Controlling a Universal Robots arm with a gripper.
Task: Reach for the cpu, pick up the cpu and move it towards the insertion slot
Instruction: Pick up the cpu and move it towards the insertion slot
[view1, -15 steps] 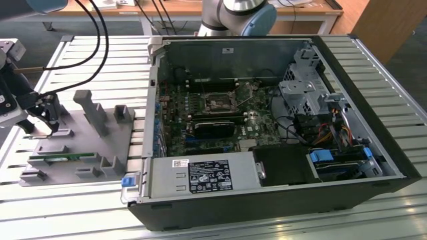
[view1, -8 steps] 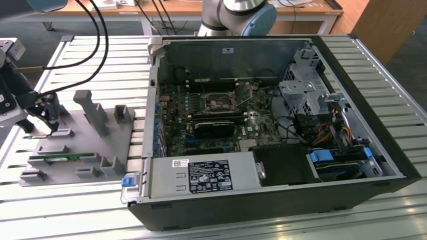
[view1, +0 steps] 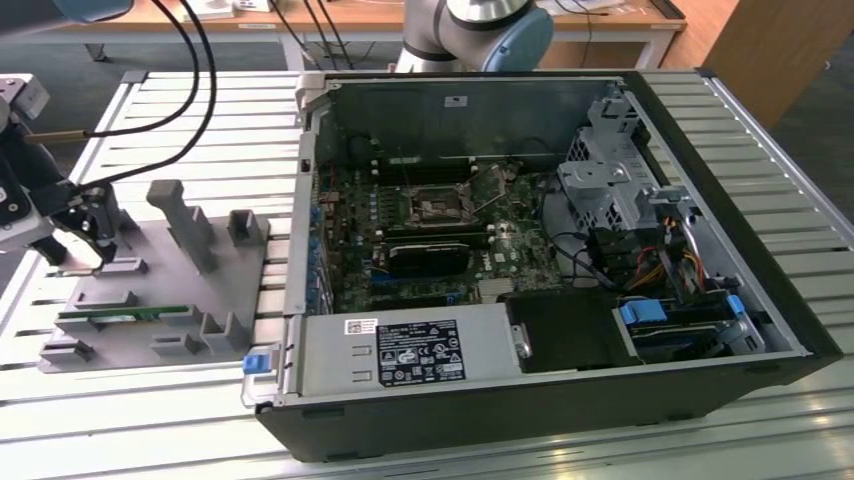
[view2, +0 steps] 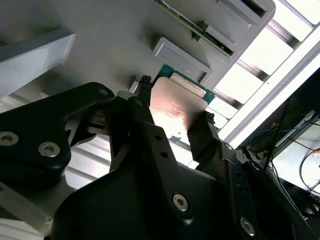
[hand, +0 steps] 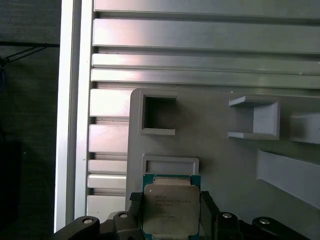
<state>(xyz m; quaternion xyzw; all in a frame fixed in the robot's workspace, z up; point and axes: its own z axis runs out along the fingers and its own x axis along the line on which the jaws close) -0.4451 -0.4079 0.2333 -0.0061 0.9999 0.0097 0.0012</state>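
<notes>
the cpu (hand: 170, 207) is pinched by two opposite edges between the gripper (hand: 170, 197) fingers, right at the grey tray (hand: 220, 155), the wrist pointing down at the exterior view's left, well apart from the insertion slot (view1: 438, 208) inside the open computer case (view1: 534, 410).

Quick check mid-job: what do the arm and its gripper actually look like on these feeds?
The arm is silver-grey tubing with light blue joint caps, and black cables trail beside it in the exterior view. The gripper is matte black, built from flat, angular linkage plates pinned with silver screws and ending in two slim black fingers.
</notes>
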